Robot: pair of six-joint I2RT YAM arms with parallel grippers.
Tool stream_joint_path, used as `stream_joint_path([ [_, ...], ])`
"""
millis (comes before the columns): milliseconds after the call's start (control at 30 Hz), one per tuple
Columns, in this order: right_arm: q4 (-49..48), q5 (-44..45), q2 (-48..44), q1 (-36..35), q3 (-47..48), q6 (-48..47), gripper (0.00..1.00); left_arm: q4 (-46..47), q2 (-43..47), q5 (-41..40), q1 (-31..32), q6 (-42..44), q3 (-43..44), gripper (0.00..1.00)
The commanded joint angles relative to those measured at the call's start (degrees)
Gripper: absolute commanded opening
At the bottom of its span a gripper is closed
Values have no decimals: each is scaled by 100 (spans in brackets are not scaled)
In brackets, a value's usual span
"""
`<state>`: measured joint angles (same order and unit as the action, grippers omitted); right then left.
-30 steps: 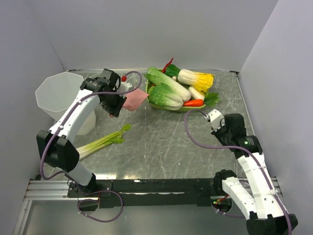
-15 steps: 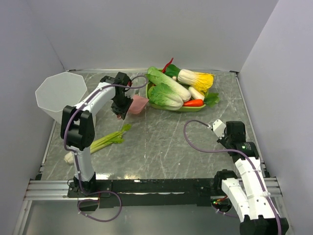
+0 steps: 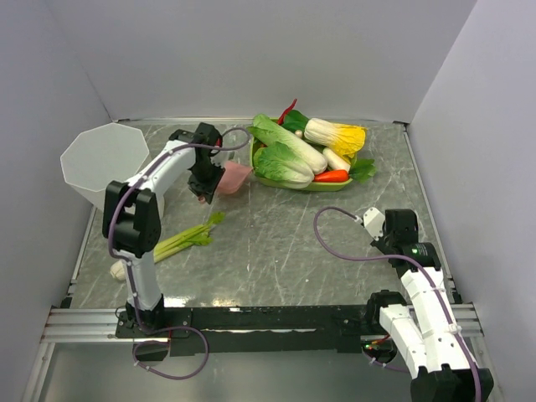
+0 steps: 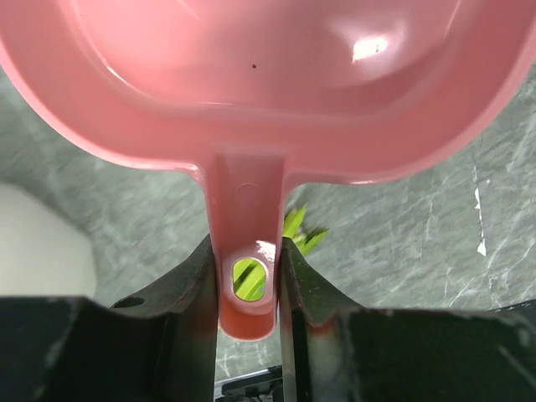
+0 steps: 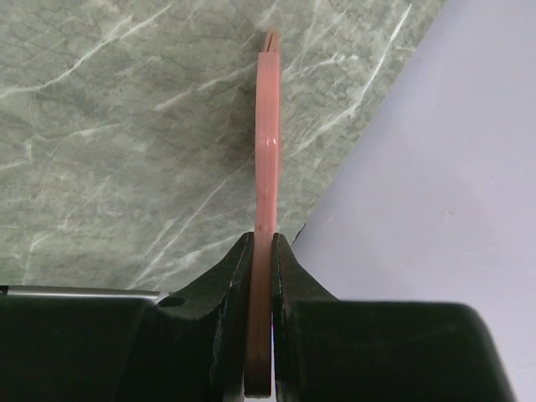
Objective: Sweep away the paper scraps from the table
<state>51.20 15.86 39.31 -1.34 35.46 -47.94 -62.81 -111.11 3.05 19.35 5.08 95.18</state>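
From the top view I find no paper scraps anywhere on the table [image 3: 276, 243]. The grey-green slab shows only its pale veins, a leek [image 3: 180, 243] lying near the left front, and a heap of vegetables [image 3: 289, 159] at the back.

My left claw [image 4: 247, 268] is clamped narrow on the handle of the pink dustpan [image 4: 268, 84]. It holds the pan at the back left, between the white bin [image 3: 100, 159] and the vegetables. In the wrist view the pan's inside looks bare apart from one tiny dark speck, though I cannot see all of its front lip. I also cannot tell whether the lip touches the table.

My right claw [image 5: 262, 251] is pinched tight on a thin pink flat tool [image 5: 266, 142], seen edge-on, so I cannot say what kind of tool it is. It hangs over the right side of the table near the wall, well apart from the dustpan.

I judge the sweeping itself finished or very nearly so. With nothing left on the slab and nothing in the pan, the scraps have most likely gone into the bin, but none of the views shows the inside of the bin to confirm it. What seems left is to set down both tools.
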Motion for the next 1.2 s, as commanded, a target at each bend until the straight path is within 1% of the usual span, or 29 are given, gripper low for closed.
stream_joint_path([
  [0,-128,128,-46,46,101,101,0,-74,757,-287,-283,-60,-94,1],
  [133,-329,294,85,38,163,171,0,-30,565,-463,-467,63,-307,1],
  [200,-575,409,103,47,145,163,0,-39,266,-533,-476,133,-202,1],
  [233,-698,740,112,38,32,93,0,13,161,-551,-476,151,-149,1],
  [300,-1075,997,156,46,-100,5,0,31,-121,-560,-476,177,70,1],
  [367,-1138,990,235,38,-215,-57,0,84,-331,-568,-476,247,211,5],
  [433,-1007,753,287,38,-181,91,0,119,-464,-586,-476,317,326,10],
  [500,-797,279,367,38,-110,197,0,41,-639,-542,-494,344,396,11],
  [567,-332,-169,533,38,109,469,0,31,-684,-446,-503,353,362,14],
  [600,-173,-649,577,29,180,522,0,40,-684,-428,-503,353,274,15],
  [633,124,-889,621,38,276,619,0,49,-667,-419,-503,353,230,18],
  [700,320,-1503,578,29,321,698,8,49,-658,-358,-512,344,107,24],
  [733,399,-1550,560,38,286,760,13,40,-658,-358,-520,336,80,34],
  [767,513,-1777,543,29,260,786,21,40,-649,-358,-512,336,54,39],
  [833,628,-1937,551,29,216,743,29,67,-614,-252,-512,327,-25,48],
  [867,654,-1937,560,38,233,760,38,102,-553,-243,-529,318,-78,50],
  [933,716,-2050,604,29,381,725,44,102,-500,-165,-529,301,-104,55],
  [967,786,-2121,613,38,443,708,50,93,-456,-129,-529,292,-105,57],
  [1033,979,-2288,639,38,688,690,57,41,-394,-16,-529,309,-113,59],
  [1067,1058,-2480,665,29,794,672,64,32,-350,29,-538,327,-122,60],
  [1167,1383,-2858,753,29,1278,690,75,31,-53,108,-529,423,-148,62],
])
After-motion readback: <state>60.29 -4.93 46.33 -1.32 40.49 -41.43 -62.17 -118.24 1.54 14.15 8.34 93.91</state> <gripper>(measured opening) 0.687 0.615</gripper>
